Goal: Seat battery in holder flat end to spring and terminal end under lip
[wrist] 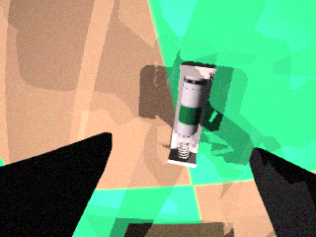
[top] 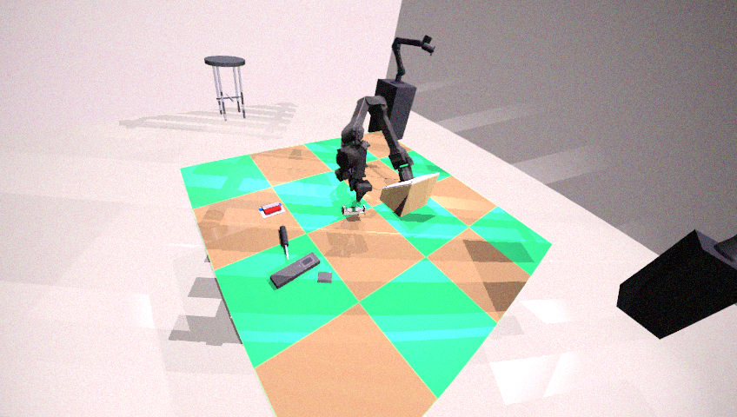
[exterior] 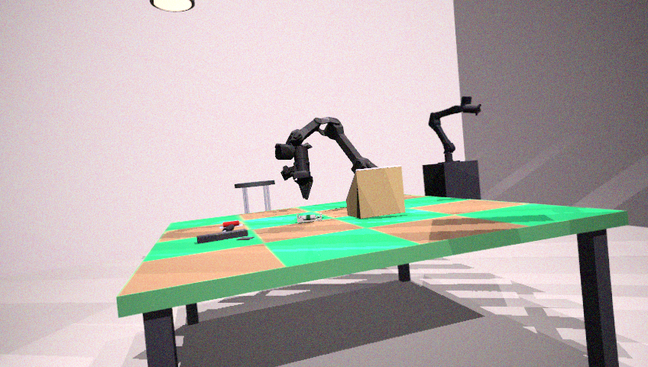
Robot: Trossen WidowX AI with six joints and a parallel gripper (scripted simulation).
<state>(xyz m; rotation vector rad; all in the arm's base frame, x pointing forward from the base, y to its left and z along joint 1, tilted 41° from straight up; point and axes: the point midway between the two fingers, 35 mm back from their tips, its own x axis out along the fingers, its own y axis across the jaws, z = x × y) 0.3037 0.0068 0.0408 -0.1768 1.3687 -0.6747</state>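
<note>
The fingers stood spread wide, holding nothing, raised above the bench (exterior: 345,261); the battery (wrist: 190,107) lay lengthwise in the holder (wrist: 181,156), spring at its near end

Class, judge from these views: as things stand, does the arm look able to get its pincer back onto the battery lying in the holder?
Probably yes. The pincer hangs open above the battery in its holder, with nothing between them.

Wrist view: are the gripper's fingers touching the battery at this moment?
No. The gripper is open, its dark fingers spread wide at either side, well apart from the battery lying in the holder below.
</note>
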